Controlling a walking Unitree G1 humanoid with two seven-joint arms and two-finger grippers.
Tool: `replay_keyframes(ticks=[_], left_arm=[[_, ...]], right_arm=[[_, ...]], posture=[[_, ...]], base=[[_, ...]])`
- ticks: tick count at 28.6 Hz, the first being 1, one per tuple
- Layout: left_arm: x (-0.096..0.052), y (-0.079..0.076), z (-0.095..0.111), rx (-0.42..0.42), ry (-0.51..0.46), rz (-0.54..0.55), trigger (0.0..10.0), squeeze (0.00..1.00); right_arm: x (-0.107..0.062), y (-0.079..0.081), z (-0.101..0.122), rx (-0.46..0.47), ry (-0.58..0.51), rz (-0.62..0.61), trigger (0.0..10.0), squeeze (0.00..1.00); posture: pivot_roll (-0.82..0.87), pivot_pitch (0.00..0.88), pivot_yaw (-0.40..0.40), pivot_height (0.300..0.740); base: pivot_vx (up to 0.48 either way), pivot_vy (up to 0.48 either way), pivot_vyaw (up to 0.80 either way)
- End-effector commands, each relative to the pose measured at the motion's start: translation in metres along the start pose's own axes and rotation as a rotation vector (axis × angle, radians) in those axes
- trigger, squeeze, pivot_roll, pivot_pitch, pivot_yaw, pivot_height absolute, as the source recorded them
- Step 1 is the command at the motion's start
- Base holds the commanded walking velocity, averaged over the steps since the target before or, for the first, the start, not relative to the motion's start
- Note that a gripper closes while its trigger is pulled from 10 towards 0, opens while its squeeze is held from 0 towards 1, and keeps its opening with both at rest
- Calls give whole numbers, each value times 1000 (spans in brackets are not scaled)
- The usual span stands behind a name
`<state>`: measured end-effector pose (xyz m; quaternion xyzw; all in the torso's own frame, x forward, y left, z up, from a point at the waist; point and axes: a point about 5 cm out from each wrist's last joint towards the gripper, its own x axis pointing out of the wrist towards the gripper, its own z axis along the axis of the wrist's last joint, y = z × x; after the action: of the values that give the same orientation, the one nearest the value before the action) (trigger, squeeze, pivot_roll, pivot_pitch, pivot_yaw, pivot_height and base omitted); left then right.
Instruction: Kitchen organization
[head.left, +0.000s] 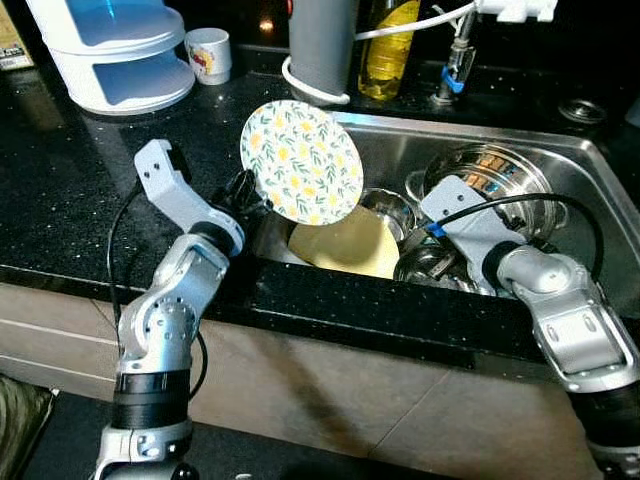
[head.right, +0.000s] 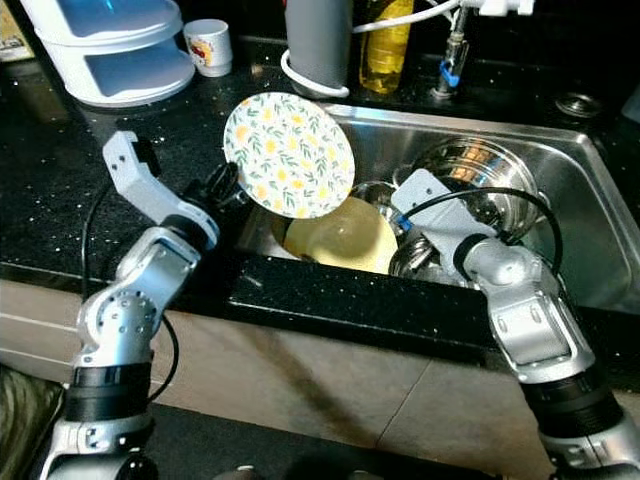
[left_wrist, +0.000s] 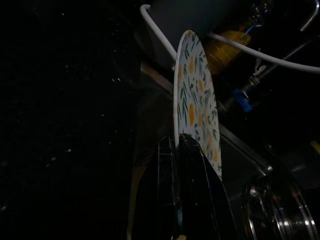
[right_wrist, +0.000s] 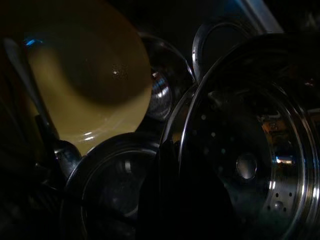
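While my left gripper (left_wrist: 176, 150) pinches one flowered plate (head.left: 301, 161) by its lower rim, holding it upright over the sink's (head.left: 590, 200) left edge, I judge that thin hold could let it slip onto the one yellow plate (head.left: 345, 245) below. My right gripper (right_wrist: 175, 150) sits among several steel bowls (head.left: 495, 185); I cannot tell its opening.
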<state>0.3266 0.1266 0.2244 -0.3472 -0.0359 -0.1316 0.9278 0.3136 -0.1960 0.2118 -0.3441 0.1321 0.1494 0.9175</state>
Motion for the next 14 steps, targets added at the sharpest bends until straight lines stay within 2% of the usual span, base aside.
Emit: replay_keyframes(ticks=[1,6,9,14], left_arm=[[3,-3,-4,-11,27,-18,10000,0],[7,-6,-6,-29,39,-39,10000,0],[12,-11,-5,-47,59,-70,10000,0],[17,-16,0,-52,69,-98,10000,0]], right_arm=[[0,-11,1,48,23,-63,10000,0],[4,-14,2,99,43,-80,10000,0],[9,-14,6,158,79,-93,10000,0],[11,-13,12,172,84,-87,10000,0]], posture=[[-39,135,-40,740],[-41,145,-41,740],[-52,189,-42,740],[-53,221,-41,740]], base=[[0,0,0],[0,0,0],[0,0,0],[0,0,0]])
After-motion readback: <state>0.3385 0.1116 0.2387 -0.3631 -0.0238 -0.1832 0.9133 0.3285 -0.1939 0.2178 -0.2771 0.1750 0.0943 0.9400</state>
